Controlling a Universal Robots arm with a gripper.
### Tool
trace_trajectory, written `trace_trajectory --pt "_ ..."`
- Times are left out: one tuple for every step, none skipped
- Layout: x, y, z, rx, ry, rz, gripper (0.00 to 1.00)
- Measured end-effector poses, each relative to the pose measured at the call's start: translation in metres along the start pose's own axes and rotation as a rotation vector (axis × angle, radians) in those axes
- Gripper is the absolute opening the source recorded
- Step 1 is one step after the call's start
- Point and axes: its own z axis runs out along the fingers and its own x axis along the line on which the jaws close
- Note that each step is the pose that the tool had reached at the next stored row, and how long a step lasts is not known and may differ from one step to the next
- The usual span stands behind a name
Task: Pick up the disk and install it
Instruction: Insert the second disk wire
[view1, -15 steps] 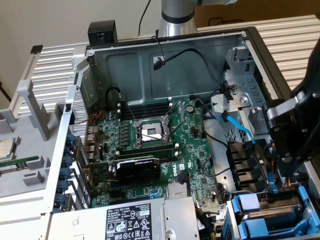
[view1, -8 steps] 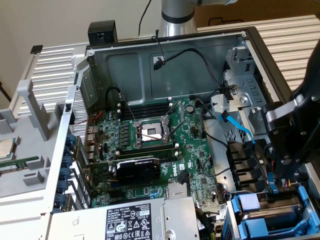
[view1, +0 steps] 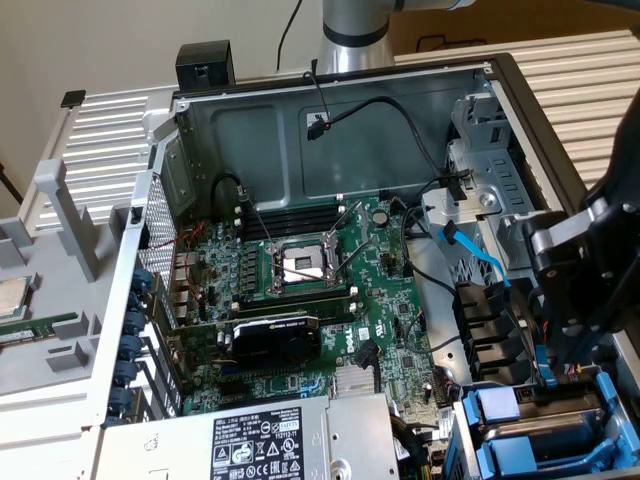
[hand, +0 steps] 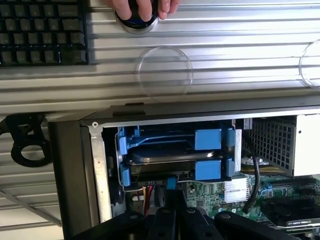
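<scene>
I read no label on the disk (hand: 172, 156), seated in its blue carrier in the case's drive bay (hand: 127, 150). My end effector (hand: 172, 212) sat closed just beside it, gripping nothing visible.

The ribbed metal bench (hand: 225, 30) carries the open computer case (view1: 200, 130). Beyond the gripper (hand: 172, 200), past the case's wall, a black keyboard (hand: 42, 32) and a clear round dish (hand: 165, 71) lie on it.
</scene>
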Motion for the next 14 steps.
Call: trace_trajectory --pt "0.0 0.0006 0.0 0.0003 -0.0001 0.0 0.11" --pt "0.0001 0.0009 0.0003 0.0013 -0.0001 0.0 0.11" --pt "0.0002 0.001 0.0007 0.0033 -0.0003 0.0 0.11" --pt "0.0002 0.0011 0.0009 0.0056 -0.0005 -0.001 0.11" --pt "0.0002 0.0012 0.0012 0.0081 -0.0006 -0.001 0.11" --pt "0.0003 0.0013 0.0015 0.0112 -0.0009 -0.001 0.11" --pt "0.0003 0.0015 0.0018 0.0146 -0.0011 -0.001 0.11" --pt "0.0003 0.0016 0.002 0.0175 -0.0013 -0.002 0.11" --pt "0.0004 0.0018 0.0023 0.02 -0.0015 -0.002 0.11" --pt "0.0004 0.002 0.0026 0.0216 -0.0016 -0.002 0.11" --pt "0.0005 0.0024 0.0029 0.0236 -0.0018 -0.002 0.11" --pt "0.0005 0.0029 0.0033 0.0265 -0.002 -0.002 0.11" --pt "0.0006 0.0034 0.0037 0.0291 -0.0022 -0.003 0.11" --pt "0.0007 0.0037 0.0042 0.0308 -0.0023 -0.003 0.11"
